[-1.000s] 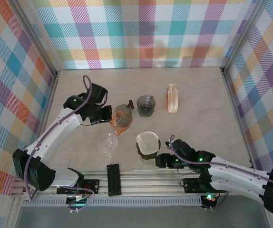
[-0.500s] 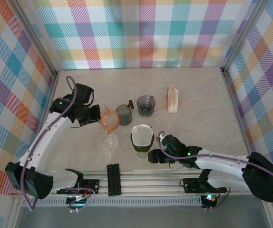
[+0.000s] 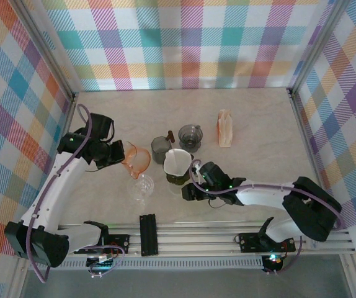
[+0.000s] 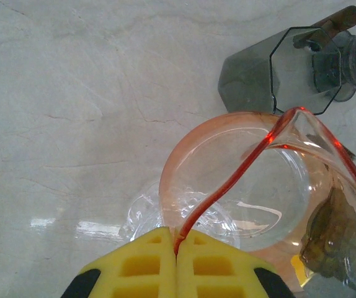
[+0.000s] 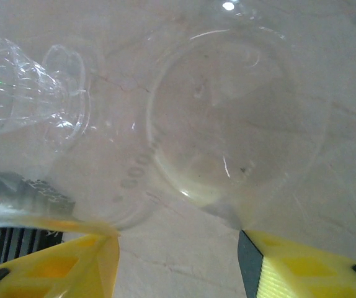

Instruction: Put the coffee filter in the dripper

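My left gripper [image 3: 118,155] [image 4: 177,239] is shut on the rim of the orange see-through dripper [image 3: 137,159] [image 4: 252,186], which is held tilted above a clear glass piece [image 3: 142,186] [image 4: 142,214]. Pale paper coffee filters [image 3: 225,128] stand upright at the back right, apart from both grippers. My right gripper [image 3: 187,178] [image 5: 178,239] has its yellow fingers [image 5: 72,264] spread wide around a clear carafe [image 3: 177,165] [image 5: 227,118]. The carafe looks white from above and both fingers are still closing.
A dark grey cup [image 3: 160,146] [image 4: 271,81] and a smoky grey vessel [image 3: 190,136] stand just behind the dripper and the carafe. Plaid walls close in three sides. A metal rail with a black block [image 3: 148,234] runs along the near edge.
The left arm has drawn the dripper left and nearer, over the clear glass piece. The right gripper has moved the carafe up and left towards the middle, and its jaws have narrowed a little.
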You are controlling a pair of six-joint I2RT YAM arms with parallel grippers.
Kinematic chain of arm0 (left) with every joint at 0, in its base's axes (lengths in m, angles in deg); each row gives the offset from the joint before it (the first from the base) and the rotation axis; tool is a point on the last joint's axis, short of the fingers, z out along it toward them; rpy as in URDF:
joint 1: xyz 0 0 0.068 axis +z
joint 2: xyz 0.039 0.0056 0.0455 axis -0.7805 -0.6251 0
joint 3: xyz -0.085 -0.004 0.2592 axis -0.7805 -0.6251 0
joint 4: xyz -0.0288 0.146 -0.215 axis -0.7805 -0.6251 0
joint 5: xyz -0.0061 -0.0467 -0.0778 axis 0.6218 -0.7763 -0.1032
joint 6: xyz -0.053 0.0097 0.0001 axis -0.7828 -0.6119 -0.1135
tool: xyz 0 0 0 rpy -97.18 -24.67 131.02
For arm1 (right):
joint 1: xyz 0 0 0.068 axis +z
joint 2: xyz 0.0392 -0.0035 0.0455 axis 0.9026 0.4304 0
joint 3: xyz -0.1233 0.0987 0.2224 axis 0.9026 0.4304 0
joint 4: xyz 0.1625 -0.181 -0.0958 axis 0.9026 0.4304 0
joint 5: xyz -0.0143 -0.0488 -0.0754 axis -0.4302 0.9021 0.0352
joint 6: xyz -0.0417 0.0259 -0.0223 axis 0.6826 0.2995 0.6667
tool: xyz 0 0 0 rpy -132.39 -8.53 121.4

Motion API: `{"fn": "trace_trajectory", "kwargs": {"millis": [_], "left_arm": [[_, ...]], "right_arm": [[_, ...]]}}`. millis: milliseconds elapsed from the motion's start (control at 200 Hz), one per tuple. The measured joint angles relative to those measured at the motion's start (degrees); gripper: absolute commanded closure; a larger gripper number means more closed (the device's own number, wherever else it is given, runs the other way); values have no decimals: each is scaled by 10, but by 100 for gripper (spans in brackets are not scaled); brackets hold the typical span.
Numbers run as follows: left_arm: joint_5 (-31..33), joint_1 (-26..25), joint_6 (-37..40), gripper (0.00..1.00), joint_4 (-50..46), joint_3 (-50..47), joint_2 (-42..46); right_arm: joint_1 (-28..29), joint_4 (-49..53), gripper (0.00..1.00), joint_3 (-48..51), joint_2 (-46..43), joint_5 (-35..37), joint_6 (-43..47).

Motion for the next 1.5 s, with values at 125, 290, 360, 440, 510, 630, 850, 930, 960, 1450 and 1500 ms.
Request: {"fn": "trace_trajectory", "kwargs": {"millis": [125, 290, 360, 440, 510, 630, 850, 930, 960, 1450, 1500], "left_arm": [[0, 0, 3, 100, -1, -5, 7], [0, 1, 3, 100, -9, -10, 18], [0, 1, 3, 100, -11, -14, 26], [1, 1, 3, 100, -15, -15, 32], [1, 1, 3, 100, -17, -15, 35], [2, 1, 3, 100, -26, -17, 37], [6, 1, 3, 100, -38, -23, 50], [7, 1, 3, 100, -45, -23, 59], [7, 1, 3, 100, -46, -23, 61], [5, 1, 3, 100, -56, -39, 92], [4, 1, 2, 100, -56, -43, 96]], "right_arm": [[-10, -10, 46, -32, 38, -14, 24], [-20, -20, 46, -72, 82, -29, 49], [-21, -22, 47, -89, 100, -34, 58], [-21, -24, 48, -104, 118, -39, 62], [-21, -29, 48, -118, 134, -42, 67], [-21, -33, 49, -142, 157, -43, 70], [-21, -44, 50, -189, 204, -49, 71], [-21, -46, 51, -211, 224, -51, 71], [-21, -47, 51, -220, 232, -52, 71], [-21, -50, 44, -320, 314, -63, 63], [-21, -51, 40, -319, 314, -64, 62]]}}
